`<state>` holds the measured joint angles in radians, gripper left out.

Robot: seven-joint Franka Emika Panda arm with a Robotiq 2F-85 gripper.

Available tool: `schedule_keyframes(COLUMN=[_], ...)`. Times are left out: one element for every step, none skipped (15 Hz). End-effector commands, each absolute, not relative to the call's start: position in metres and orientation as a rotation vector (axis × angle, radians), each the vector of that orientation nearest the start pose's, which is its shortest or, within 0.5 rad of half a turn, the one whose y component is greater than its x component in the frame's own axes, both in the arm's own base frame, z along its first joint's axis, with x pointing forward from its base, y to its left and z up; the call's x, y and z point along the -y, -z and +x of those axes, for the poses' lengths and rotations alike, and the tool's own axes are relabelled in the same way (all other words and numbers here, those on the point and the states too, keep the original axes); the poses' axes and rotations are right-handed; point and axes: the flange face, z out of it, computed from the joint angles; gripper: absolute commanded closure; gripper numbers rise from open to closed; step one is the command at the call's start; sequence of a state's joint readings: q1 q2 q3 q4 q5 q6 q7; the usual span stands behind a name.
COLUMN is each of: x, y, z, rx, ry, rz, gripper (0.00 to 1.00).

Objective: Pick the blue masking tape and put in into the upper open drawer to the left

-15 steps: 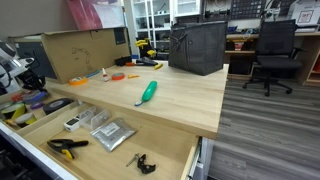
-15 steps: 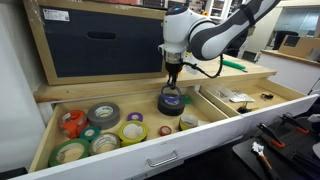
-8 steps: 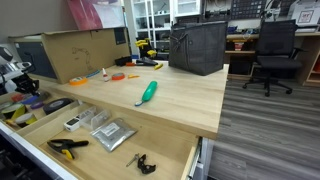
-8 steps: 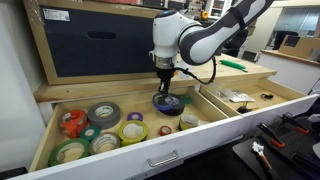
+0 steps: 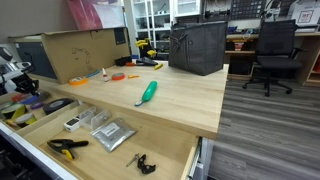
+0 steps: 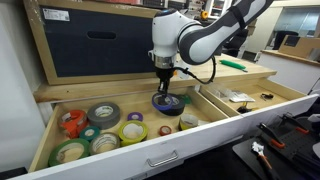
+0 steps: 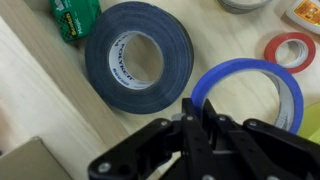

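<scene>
Because the blue masking tape [image 7: 245, 65] should land flat, I hold it low inside the upper open drawer [image 6: 110, 166], beside a dark roll [image 7: 175, 45], jaws clamped on its wall.

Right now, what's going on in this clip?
The Panda arm reaches down into the upper open drawer, among several tape rolls. Its gripper holds the blue masking tape by the rim. In the wrist view the fingers pinch the blue ring's wall, right beside a large black roll. The tape sits low inside the drawer and is not yet released. Whether it already rests on the drawer floor I cannot tell.
</scene>
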<state>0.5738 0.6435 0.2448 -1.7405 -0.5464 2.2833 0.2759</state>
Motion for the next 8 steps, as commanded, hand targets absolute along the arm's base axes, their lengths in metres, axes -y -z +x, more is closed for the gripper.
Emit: schedule_keyframes(x=[-0.469,-0.473,-0.476,-0.480,-0.485,-0.488,-0.491,-0.493], y=[-0.199,-0.193,-0.186,-0.179,-0.170,-0.163,-0.156,-0.150], z=[0.474,0.474,0.473,0.472,0.470,0.468,0.466,0.464], rx=[1.391,1.374,1.367,1.359,1.366,1.360,1.361,1.362], ry=[0.138,0.138,0.133,0.127,0.112,0.096,0.072,0.060], rz=[-3.055,-3.044,-3.032,-3.017,-3.007,-2.997,-2.994,-2.998], gripper=[0.97,0.97,0.97,0.97,0.97,0.97,0.97,0.97])
